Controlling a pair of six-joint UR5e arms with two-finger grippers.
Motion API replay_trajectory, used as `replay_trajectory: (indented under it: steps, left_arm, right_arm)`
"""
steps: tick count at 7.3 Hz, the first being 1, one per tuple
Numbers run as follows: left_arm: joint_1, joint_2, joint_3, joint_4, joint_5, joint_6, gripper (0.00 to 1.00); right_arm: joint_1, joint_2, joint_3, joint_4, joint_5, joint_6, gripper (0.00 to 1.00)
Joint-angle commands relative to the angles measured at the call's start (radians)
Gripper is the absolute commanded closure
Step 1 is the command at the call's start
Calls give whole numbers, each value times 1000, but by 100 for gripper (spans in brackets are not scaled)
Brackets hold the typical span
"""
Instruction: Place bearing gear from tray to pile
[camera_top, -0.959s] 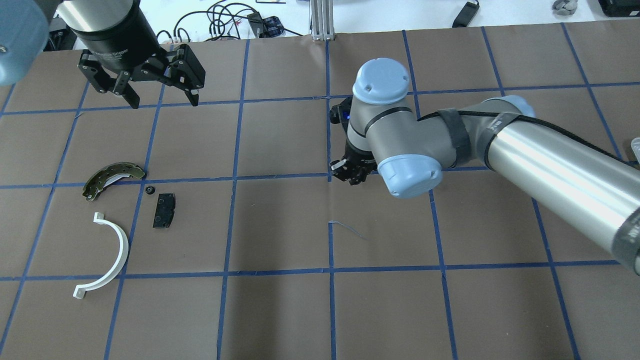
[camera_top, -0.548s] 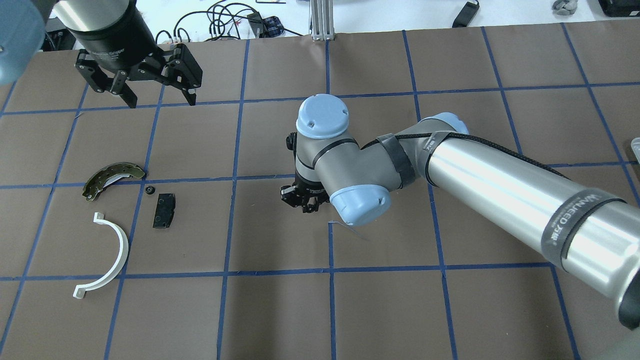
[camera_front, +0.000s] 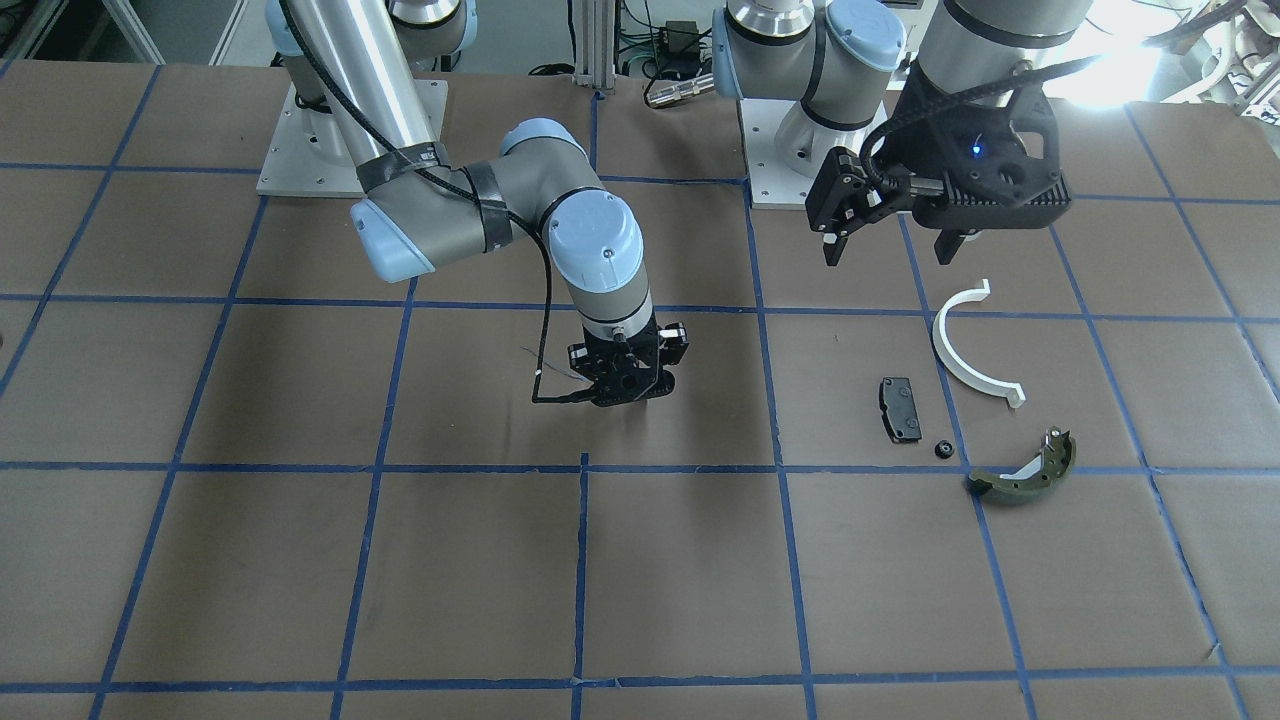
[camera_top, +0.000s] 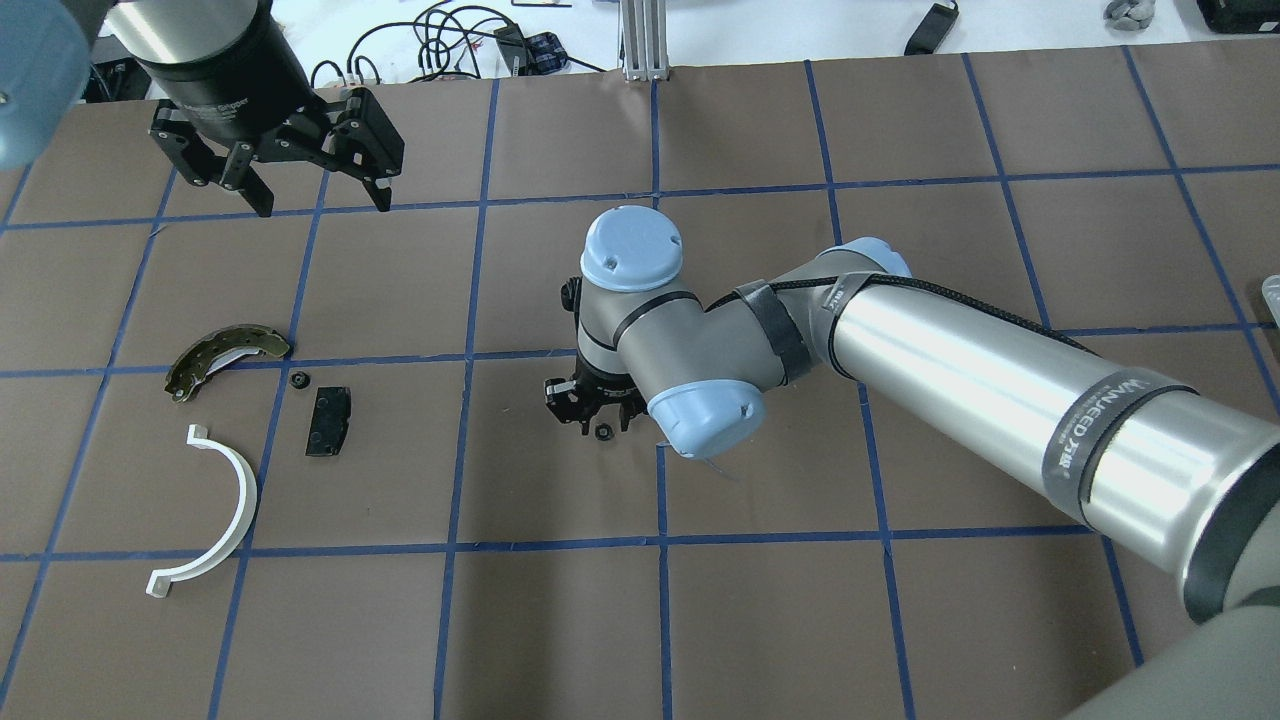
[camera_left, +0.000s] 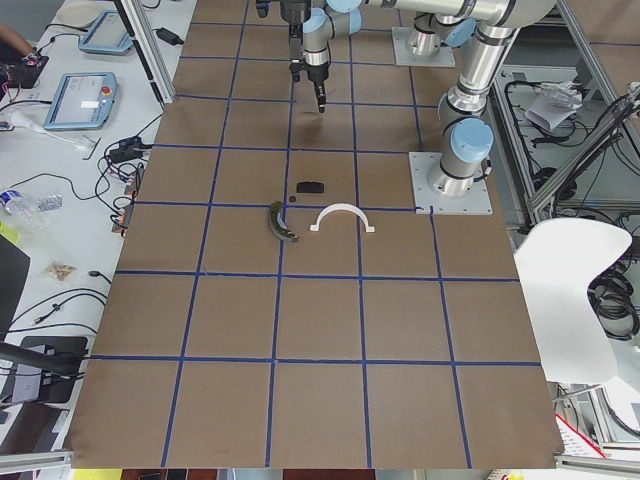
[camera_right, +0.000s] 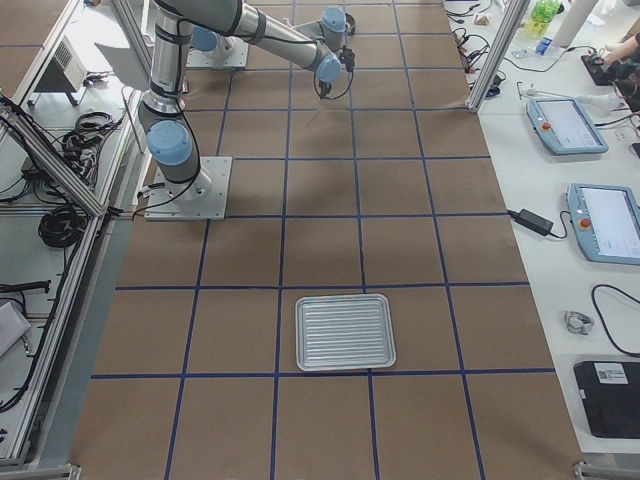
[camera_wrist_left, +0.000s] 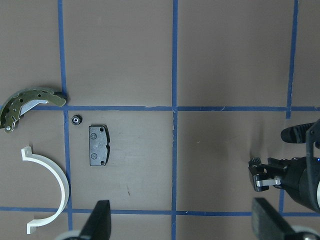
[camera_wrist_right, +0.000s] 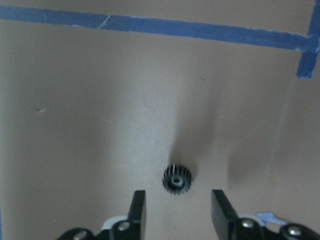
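Parts of the pile (camera_top: 328, 421) sit at your left: an olive-green curved brake shoe (camera_top: 225, 355), a white plastic half-ring (camera_wrist_left: 64, 190) and a flat black rectangular pad (camera_wrist_left: 98, 145), with the left gripper (camera_top: 325, 207) hanging high nearby, jaws spread and empty. Toward the middle, the small black toothed bearing gear (camera_wrist_right: 177, 180) lies flat on the brown paper-covered table (camera_top: 560, 620), loose between the parted fingertips of your right gripper (camera_wrist_right: 177, 200), touching neither. A second ago that gripper stood further right, and only the other gear, by the black pad, showed on the paper.

small black gear (camera_wrist_right: 177, 179) on brown paper, gripper (camera_wrist_right: 177, 212) fingers spread, blue tape (camera_wrist_right: 150, 24)
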Motion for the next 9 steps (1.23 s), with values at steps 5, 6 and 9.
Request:
replay_trajectory:
  steps: [5,6,9]
  left_arm:
    - [-96,-18,-99,50,-81,-14,0]
    - [-118,-50,-162,183,-83,-26,0]
    - [-188,-150,-400,482,-83,-148,0]
  right_arm:
    - [-281,-104,-108,169,-138,-401,0]
    - [-332,-148,-114,246,-137,-426,0]
    - [-442,-272,-247,603,-187,-434,0]
